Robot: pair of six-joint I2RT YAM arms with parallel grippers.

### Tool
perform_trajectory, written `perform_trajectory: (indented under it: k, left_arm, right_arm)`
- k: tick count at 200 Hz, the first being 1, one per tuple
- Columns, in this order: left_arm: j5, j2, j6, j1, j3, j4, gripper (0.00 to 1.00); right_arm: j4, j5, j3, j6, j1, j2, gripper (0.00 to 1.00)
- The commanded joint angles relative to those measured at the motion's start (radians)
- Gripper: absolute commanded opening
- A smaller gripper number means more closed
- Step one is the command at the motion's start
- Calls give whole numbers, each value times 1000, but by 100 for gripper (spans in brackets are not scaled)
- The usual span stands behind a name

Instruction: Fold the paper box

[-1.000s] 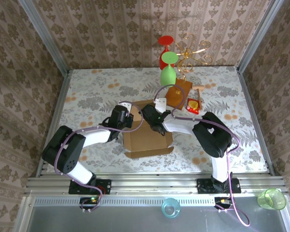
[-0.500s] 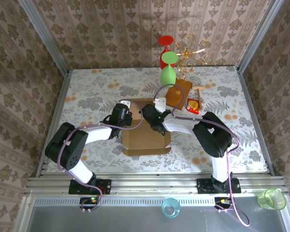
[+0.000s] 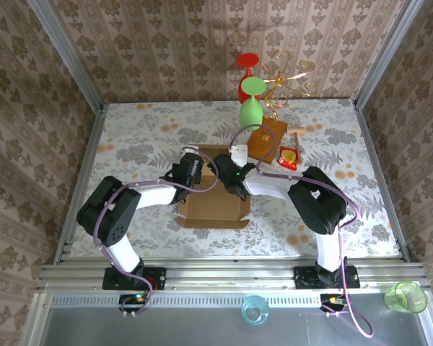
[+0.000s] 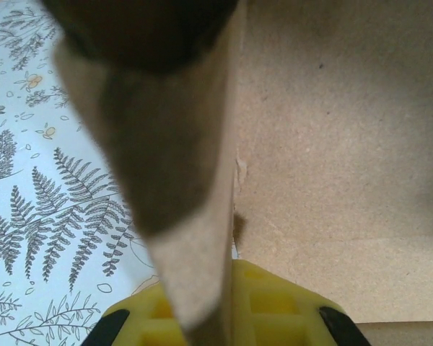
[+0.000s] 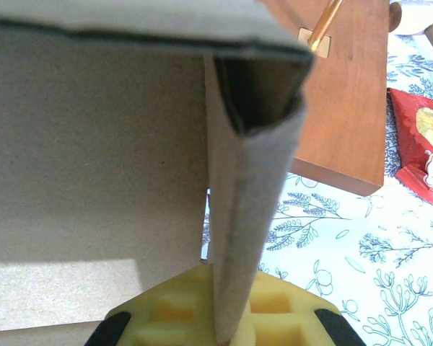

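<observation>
Top external view: against one second ago, the left arm has swung in toward the worktop centre, and the paper box [image 3: 213, 209] looks narrower, its near flap drawn in. One box lies at the worktop centre, open side up. Its long axis seems to run from near edge to far edge, though foreshortening makes this uncertain. Two hands grip it: the left hand [image 3: 190, 171] is clenched on its left wall, the right hand [image 3: 229, 180] on its right wall. One wooden block [image 3: 267, 140] and one red packet [image 3: 289, 156] lie beyond the box, toward the far right corner.
</observation>
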Motion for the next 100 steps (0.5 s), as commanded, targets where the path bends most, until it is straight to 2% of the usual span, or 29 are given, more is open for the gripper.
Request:
perform_trajectory:
  k: [1, 7, 24, 44, 61, 100]
  left_arm:
    - [-93, 17, 20, 23, -40, -73, 0]
    - [-47, 6, 31, 26, -49, -51, 0]
    - [85, -33, 53, 47, -81, 1, 24]
    - [202, -67, 60, 81, -103, 27, 39]
    - [267, -92, 66, 103, -118, 54, 44]
    - [343, -118, 86, 124, -135, 94, 47]
  right_arm:
    - [-90, 88, 7, -11, -14, 16, 0]
    - [-82, 88, 5, -20, -16, 13, 0]
    - [-72, 48, 2, -37, -26, 11, 0]
    - [-58, 27, -1, -57, -33, 8, 0]
    - [-53, 15, 5, -70, -35, 12, 0]
    - [-52, -2, 13, -75, -38, 21, 0]
